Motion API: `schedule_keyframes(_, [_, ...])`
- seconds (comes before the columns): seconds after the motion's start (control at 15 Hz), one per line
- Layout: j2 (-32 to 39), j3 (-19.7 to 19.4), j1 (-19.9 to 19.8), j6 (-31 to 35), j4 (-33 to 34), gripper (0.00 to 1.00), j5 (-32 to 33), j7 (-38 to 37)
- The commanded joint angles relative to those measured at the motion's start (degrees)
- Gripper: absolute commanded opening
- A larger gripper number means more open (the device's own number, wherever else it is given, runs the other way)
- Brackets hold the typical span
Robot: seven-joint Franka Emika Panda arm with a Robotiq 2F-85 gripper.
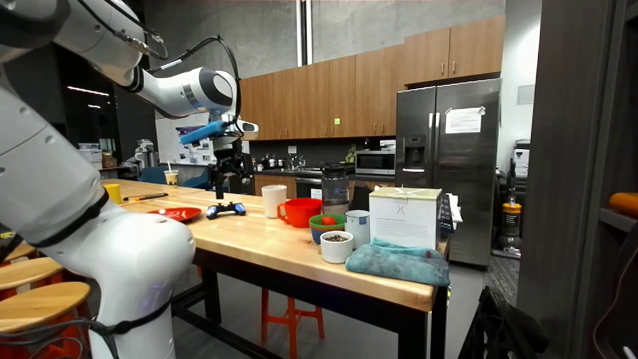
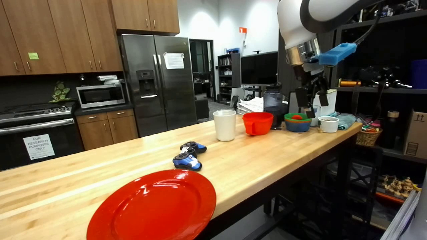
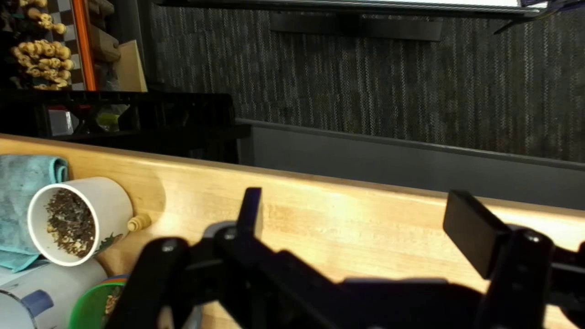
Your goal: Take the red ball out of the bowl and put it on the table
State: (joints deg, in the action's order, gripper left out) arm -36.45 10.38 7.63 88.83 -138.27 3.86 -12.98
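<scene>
Looking down in the wrist view, can see a released end effector, with fingers spread wide above bare wood of the tabletop. Can find the red ball in both exterior views, lying inside a green bowl stacked over a blue bowl. Reading labels next, can make out FOR RESEARCH PURPOSES ONLY on a white notice on the oven door. Cannot decipher the fridge sheet, the yellow note or the mark on the water bottle. Can pick out a logo of curved, crossing strokes on a white box, over lines too small to read, and upward arrows on a cardboard box in an exterior view. Turning to edges, can trace the tabletop's long side slanting across the wrist view, with dark floor beyond; just inside, can see a white mug of dried bits, just beside a small wooden peg. Can follow bare wood along this edge from the mug to the red plate, with a game controller just beside that plate. Farther in, can see a white cup, then a red bowl with a handle, between cup and bottle in both exterior views.
</scene>
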Motion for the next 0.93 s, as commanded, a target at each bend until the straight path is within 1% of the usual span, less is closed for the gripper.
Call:
schedule_keyframes(0.0, [0.2,0.3,-0.7,0.3,0.2,1.0,0.2,0.2])
schedule_keyframes(0.2, [1.1,0.5,-1.9,1.9,0.4,1.0,3.6,-0.3])
schedule_keyframes(0.47, [1.9,0.2,-4.6,3.6,0.0,1.0,11.0,-1.8])
schedule_keyframes(0.67, [2.4,-0.1,-6.5,3.8,-0.5,1.0,15.0,-4.1])
schedule_keyframes(0.87, [2.5,-0.4,-8.1,4.5,-1.9,1.0,17.1,-8.0])
